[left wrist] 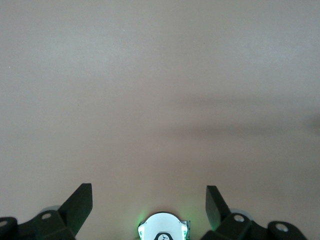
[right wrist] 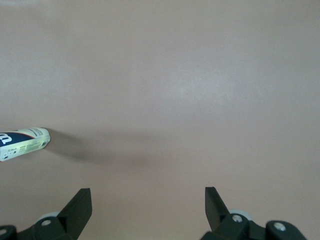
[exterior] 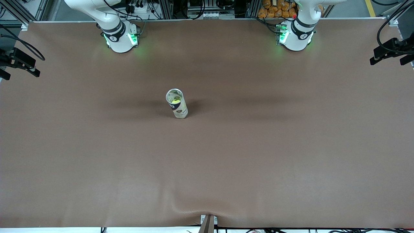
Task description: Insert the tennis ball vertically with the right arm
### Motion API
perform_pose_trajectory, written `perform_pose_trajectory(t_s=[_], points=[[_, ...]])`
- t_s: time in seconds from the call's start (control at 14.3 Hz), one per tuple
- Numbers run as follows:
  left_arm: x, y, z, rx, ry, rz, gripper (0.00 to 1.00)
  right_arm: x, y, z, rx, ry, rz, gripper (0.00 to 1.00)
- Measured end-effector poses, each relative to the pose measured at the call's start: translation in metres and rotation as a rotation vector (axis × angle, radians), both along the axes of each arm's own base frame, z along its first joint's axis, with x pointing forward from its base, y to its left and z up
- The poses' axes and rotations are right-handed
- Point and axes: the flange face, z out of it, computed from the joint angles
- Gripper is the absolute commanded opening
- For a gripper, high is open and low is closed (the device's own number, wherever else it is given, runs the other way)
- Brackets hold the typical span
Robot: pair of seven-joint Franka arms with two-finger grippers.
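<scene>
Hanging high over bare brown worktop (exterior: 258,155), the right pincer (right wrist: 148,202) has its two dark fingers (right wrist: 80,207) spread wide with nothing between them; only their tips show at the edge of the right wrist view. Out from that pincer, the same view catches the lower end of a clear tube (right wrist: 22,143) with a dark band of print on its label, casting a soft shadow across the surface.

The left pincer (left wrist: 149,202) is likewise up in the air over empty brown surface, fingers (left wrist: 216,205) parted wide and holding nothing, with its own arm's white base and green light visible below it. Both pincers show at the side edges of the front view, where the two arm bases also appear.

From the front camera, the tube (exterior: 177,103) stands upright near the middle of the worktop, somewhat toward the right arm's end. Its top is open, and a yellow-green tennis ball (exterior: 175,101) sits inside it, seen through the mouth and the clear wall.
</scene>
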Motion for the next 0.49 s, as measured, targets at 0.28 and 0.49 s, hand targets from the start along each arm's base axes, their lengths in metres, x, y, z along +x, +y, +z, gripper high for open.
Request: perform_pose_trajectory(t_s=[0.28, 0.49], points=[[0.0001, -0.0029, 0.0044, 0.001, -0.01, -0.006, 1.0, 0.0027, 0.0008, -0.0008, -0.002, 0.001, 0.0, 1.0], [-0.0001, -0.0044, 0.0073, 0.004, -0.016, -0.009, 1.0, 0.0029, 0.0009, -0.0014, -0.002, 0.003, 0.001, 1.0]])
